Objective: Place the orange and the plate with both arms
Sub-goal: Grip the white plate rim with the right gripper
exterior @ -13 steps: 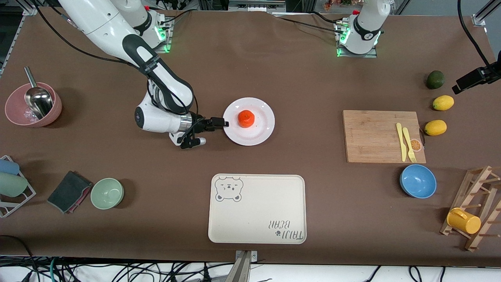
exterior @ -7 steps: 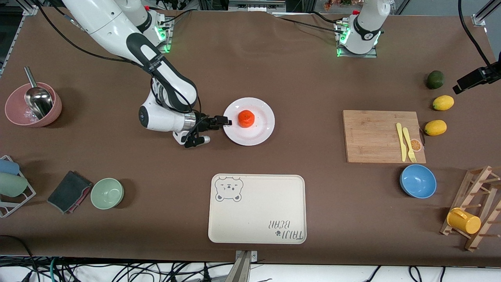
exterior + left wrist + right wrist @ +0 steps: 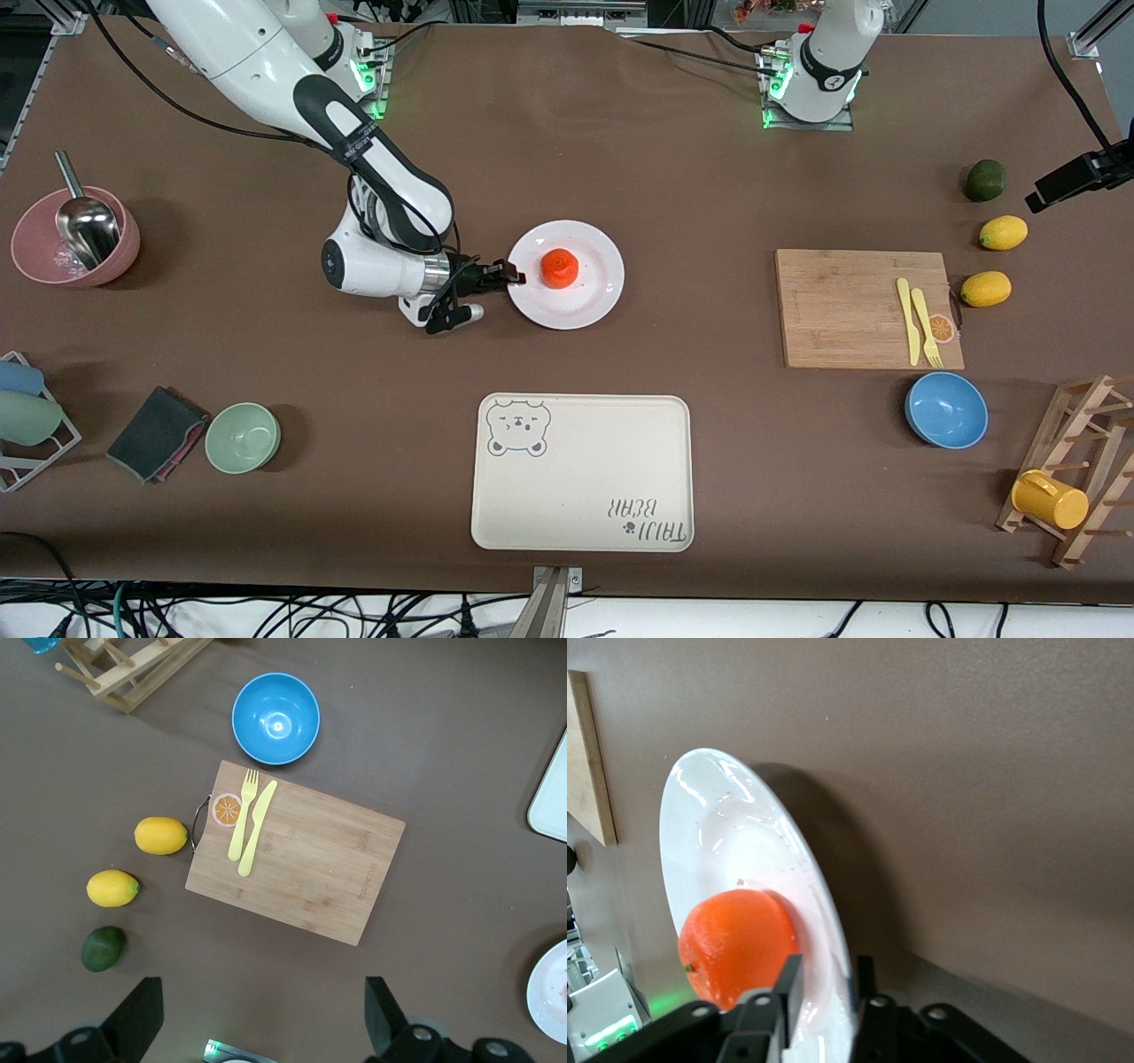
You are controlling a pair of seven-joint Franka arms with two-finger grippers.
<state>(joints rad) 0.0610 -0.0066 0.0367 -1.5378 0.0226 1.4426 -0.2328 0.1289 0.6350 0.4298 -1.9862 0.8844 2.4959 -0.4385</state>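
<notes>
The white plate (image 3: 585, 306) lies mid-table with the orange (image 3: 559, 268) resting on it. My right gripper (image 3: 512, 276) lies low at the plate's rim on the side toward the right arm's end of the table. In the right wrist view the right gripper (image 3: 826, 968) is closing on the plate (image 3: 735, 842), one finger above the rim and one below it. The orange (image 3: 731, 943) sits just past the upper finger, apart from it. My left gripper (image 3: 261, 1014) hangs open and high over bare table near the cutting board (image 3: 297, 855), holding nothing. It is at the right edge of the front view.
A cream bear-printed tray (image 3: 580, 470) lies nearer the front camera than the plate. The cutting board (image 3: 864, 306) with yellow cutlery, a blue bowl (image 3: 946, 409), two lemons (image 3: 985, 289) and a mug rack (image 3: 1076, 470) stand toward the left arm's end. A green bowl (image 3: 243, 437) and pink bowl (image 3: 75, 237) stand toward the right arm's end.
My right gripper slid in toward the plate and its jaws began closing over the rim. The plate shifted slightly toward the left arm's end. The left arm stayed still.
</notes>
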